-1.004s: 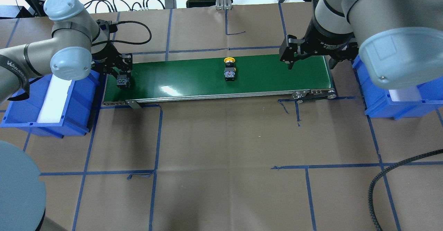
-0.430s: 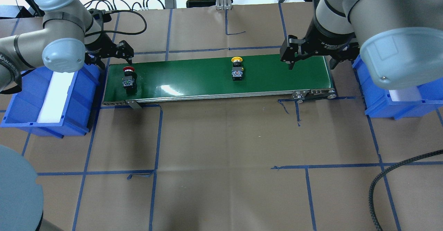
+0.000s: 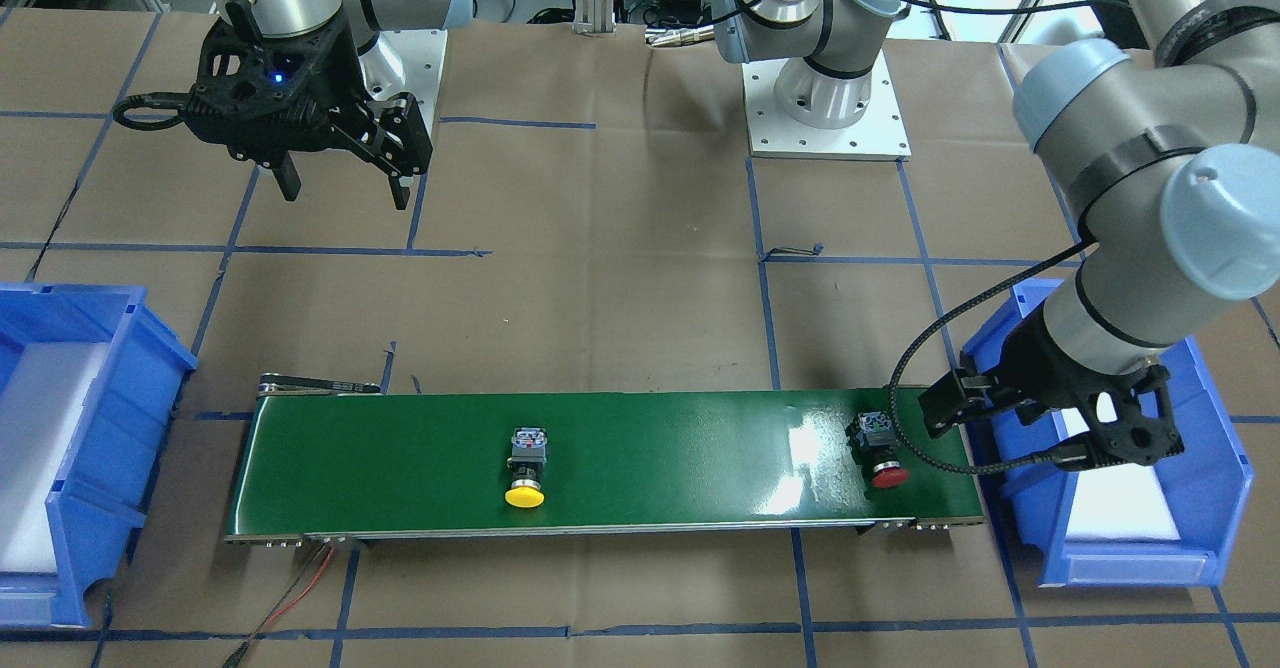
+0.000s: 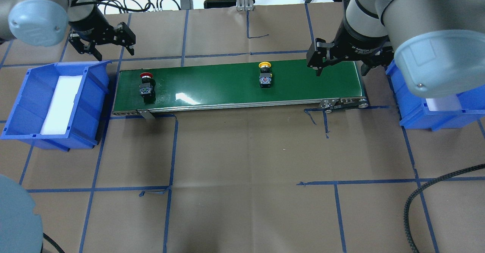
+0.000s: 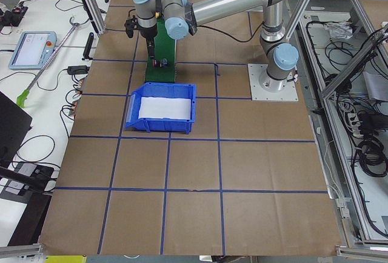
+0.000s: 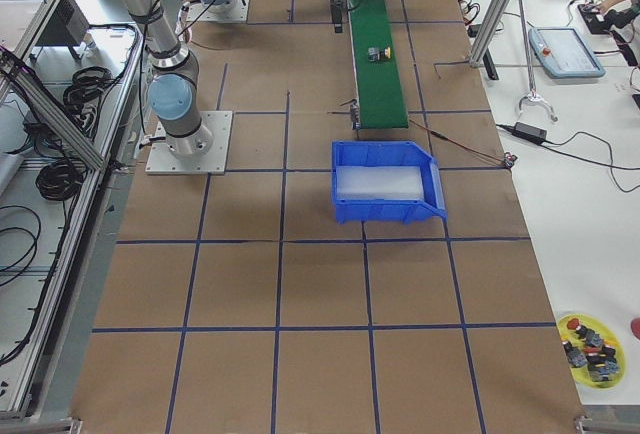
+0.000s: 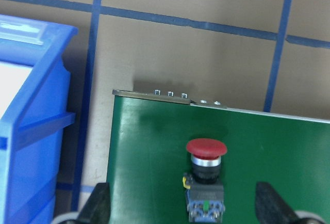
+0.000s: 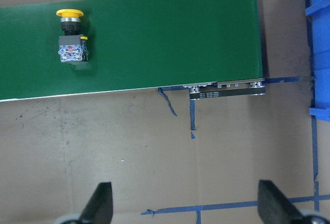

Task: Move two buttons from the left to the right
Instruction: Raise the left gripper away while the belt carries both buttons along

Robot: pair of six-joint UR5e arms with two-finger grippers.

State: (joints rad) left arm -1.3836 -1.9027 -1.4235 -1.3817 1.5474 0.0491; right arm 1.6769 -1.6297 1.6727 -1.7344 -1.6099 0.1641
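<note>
The red button (image 4: 146, 84) lies on its side at the left end of the green conveyor belt (image 4: 212, 84). It also shows in the front view (image 3: 880, 448) and in the left wrist view (image 7: 205, 175). The yellow button (image 4: 265, 75) lies mid-belt, right of centre, and shows in the front view (image 3: 527, 463) and in the right wrist view (image 8: 71, 35). My left gripper (image 4: 113, 52) is open and empty, raised behind the belt's left end (image 3: 1010, 438) (image 7: 183, 206). My right gripper (image 4: 341, 71) is open and empty above the belt's right end (image 3: 345, 196) (image 8: 185, 203).
A blue bin (image 4: 22, 105) with a white foam liner stands left of the belt. A second blue bin (image 4: 416, 113) stands right of it, partly under my right arm. A black cable (image 4: 424, 192) lies at the front right. Blue tape lines cross the brown table.
My left gripper let go of the red button on the belt, opened, and rose back and to the left. Both buttons travelled right along the belt. The right arm stayed still.
</note>
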